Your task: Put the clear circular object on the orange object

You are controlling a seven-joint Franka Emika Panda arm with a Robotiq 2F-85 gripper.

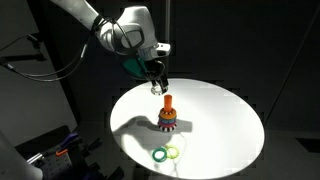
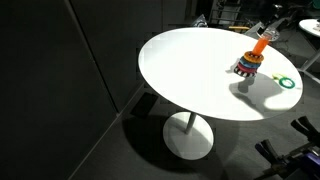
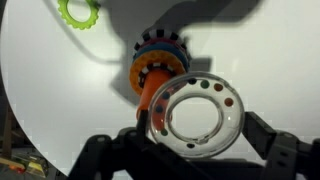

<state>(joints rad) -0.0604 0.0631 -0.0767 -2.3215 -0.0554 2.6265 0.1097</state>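
Note:
In the wrist view the clear circular object (image 3: 195, 115), a see-through ring with small coloured beads inside, is held between my gripper's (image 3: 195, 140) dark fingers. It partly overlaps the orange peg (image 3: 150, 88), which rises from a base of multicoloured rings (image 3: 160, 50). In an exterior view my gripper (image 1: 157, 84) hangs just above the orange peg (image 1: 167, 102); the clear ring can just be made out there. The peg also shows in an exterior view at the table's far side (image 2: 259, 44), with the arm mostly out of frame.
The toy stands on a round white table (image 1: 220, 120) on a single pedestal (image 2: 188, 135). A green ring (image 1: 160, 154) and a yellow ring (image 1: 174, 152) lie near the table's front edge; the yellow ring also shows in the wrist view (image 3: 78, 12). Dark surroundings.

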